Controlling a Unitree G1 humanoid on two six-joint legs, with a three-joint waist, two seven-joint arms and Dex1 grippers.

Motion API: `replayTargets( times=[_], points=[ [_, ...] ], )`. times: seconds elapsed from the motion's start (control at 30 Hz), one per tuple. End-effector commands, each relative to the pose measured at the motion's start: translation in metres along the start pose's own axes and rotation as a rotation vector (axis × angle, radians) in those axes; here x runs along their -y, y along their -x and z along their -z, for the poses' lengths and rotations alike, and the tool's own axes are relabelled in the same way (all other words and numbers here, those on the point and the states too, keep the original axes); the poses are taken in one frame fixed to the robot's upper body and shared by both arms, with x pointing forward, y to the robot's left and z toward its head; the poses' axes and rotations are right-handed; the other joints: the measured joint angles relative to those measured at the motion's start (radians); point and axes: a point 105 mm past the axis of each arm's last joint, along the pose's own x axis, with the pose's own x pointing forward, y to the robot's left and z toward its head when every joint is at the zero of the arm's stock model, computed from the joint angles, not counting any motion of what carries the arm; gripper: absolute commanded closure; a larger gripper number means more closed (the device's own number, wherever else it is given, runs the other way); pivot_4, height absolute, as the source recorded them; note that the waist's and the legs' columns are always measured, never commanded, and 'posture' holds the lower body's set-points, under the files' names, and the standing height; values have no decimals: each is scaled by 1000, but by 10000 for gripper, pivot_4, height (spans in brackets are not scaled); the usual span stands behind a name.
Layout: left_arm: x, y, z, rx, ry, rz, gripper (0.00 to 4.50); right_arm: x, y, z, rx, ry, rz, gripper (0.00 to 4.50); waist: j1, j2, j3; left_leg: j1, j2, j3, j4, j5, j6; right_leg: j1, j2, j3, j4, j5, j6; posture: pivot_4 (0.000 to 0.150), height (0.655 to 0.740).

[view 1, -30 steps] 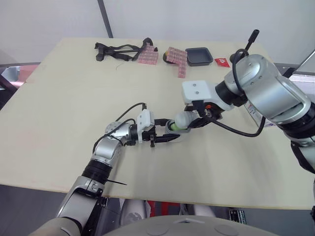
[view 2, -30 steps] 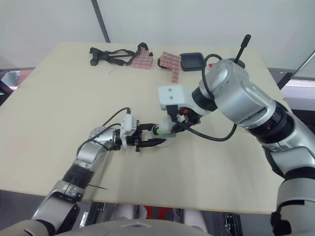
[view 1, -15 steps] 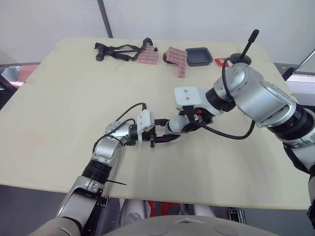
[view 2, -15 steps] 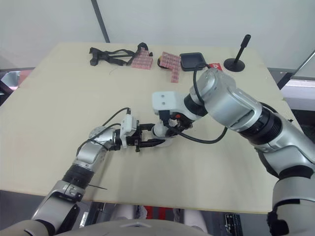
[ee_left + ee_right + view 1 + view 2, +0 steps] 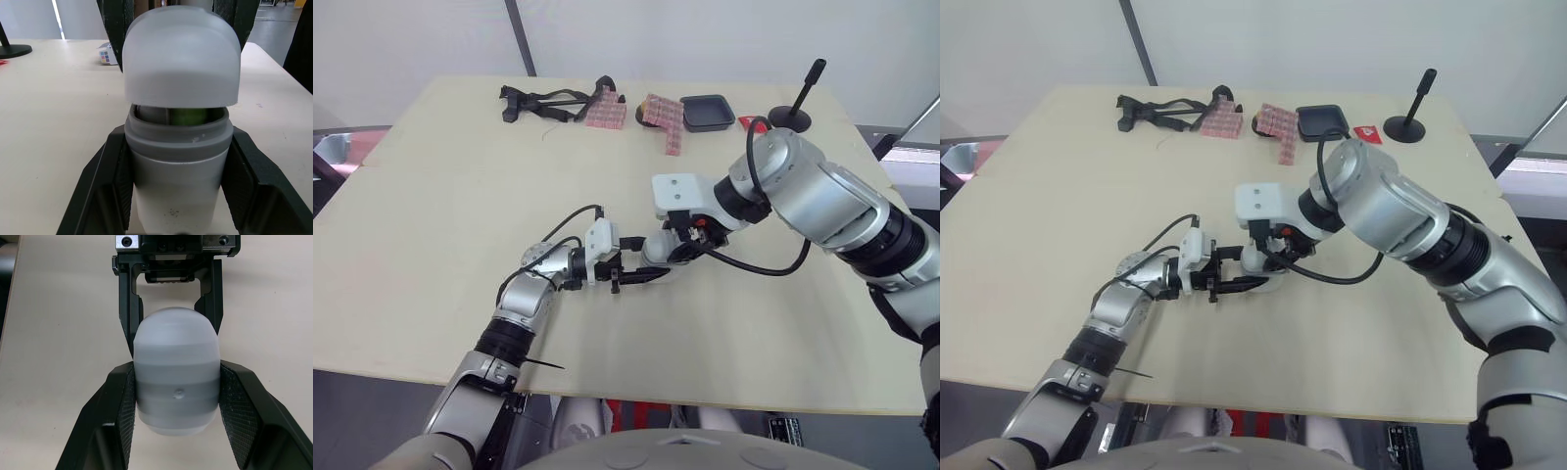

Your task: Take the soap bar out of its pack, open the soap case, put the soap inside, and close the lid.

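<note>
Head views: both hands meet mid-tabletop (image 5: 440,166), nose to nose, with the soap case (image 5: 656,257) a small pale lump between them and little detail visible.

Left wrist view: left hand (image 5: 177,134) clamped on the case's grey, smooth, round-walled base. The lid (image 5: 181,58), a frosted translucent dome, sits just off the rim. The dark gap between them shows a strip of green soap (image 5: 188,116) inside the base.

Right wrist view: right hand (image 5: 177,374) is closed on the lid's sides with textured black pads. The left hand's fingers (image 5: 125,308) stand beyond it, facing in. No gap or soap is visible from this side.

Left forearm lies low over the tabletop, pointing to the robot's right. Right arm bends in from the right, wrist turned toward the left hand.

Far edge: black tray (image 5: 709,112), black stand (image 5: 795,116), pink patterned packs (image 5: 664,117).
</note>
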Motion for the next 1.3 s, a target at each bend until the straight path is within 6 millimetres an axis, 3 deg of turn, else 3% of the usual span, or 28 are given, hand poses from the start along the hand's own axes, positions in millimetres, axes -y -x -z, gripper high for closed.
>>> replayTargets(
  times=[0.03,0.3,0.37,0.53,0.87,1.1,1.3],
  points=[
    [-1,1,-6,12,-33,-6,26130,0,-1,-4,2,18,1,25590,-1,0,0,0,0,0,0,0,0,0,0,0,0,0,0,1500,7400],
    [-1,1,-6,10,-33,-5,26130,4,-2,-3,-1,5,13,25590,-5,0,0,0,0,0,0,0,0,3,0,0,0,0,0,1500,7400],
    [-1,1,-6,9,-32,-5,26130,5,-2,-2,-1,3,14,15406,-6,0,0,1,0,0,0,0,0,3,-1,0,0,0,0,1500,7400],
    [1,1,-5,7,-28,-1,26130,7,-2,-1,0,1,23,144,-4,0,0,2,0,0,0,0,0,2,0,0,-1,0,0,1500,7400],
    [0,1,-5,4,-26,-3,26130,5,2,9,1,-18,18,144,-3,0,0,2,0,0,-1,0,0,2,0,0,-1,0,0,1500,7400],
    [-1,3,-5,3,-27,-5,26130,-9,13,38,5,-81,8,144,3,0,0,-4,0,0,-1,0,0,2,0,0,-2,0,0,1500,7400],
    [-1,4,-6,5,-27,0,26130,-8,21,61,57,-133,83,144,5,0,0,-5,0,0,-1,0,0,2,0,1,-2,0,0,1500,7400]
  ],
)
